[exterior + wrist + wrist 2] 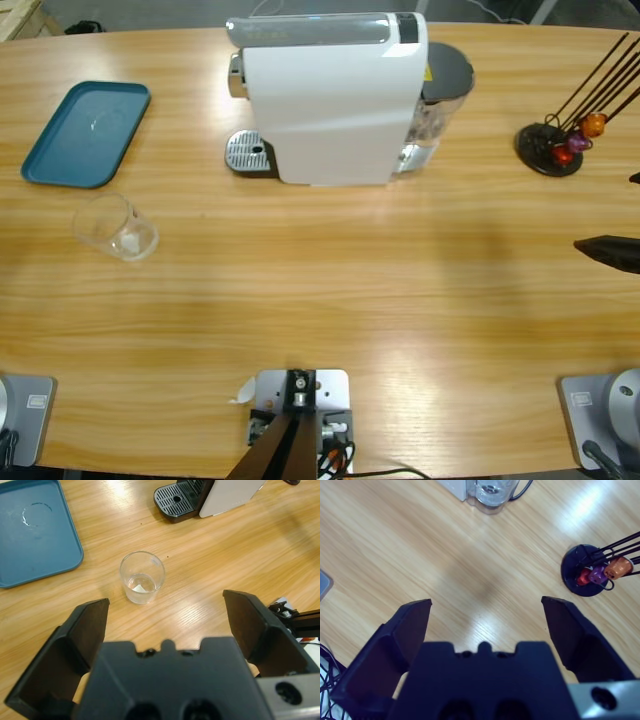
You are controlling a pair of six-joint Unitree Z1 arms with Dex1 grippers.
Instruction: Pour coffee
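A clear empty glass (142, 577) stands upright on the wooden table, ahead of my left gripper (172, 625), which is open and holds nothing. In the high view the glass (115, 227) is at the left, below the blue tray. The white coffee machine (330, 95) stands at the back middle, its drip grate (248, 153) facing left. No coffee shows anywhere. My right gripper (485, 622) is open above bare table. Only a black jaw tip (610, 252) of an arm shows at the right edge of the high view.
A blue tray (85, 133) lies at the back left with nothing on it. A black capsule stand (555, 145) with orange, purple and red capsules is at the back right. The machine's clear water tank (492, 492) sits on its right side.
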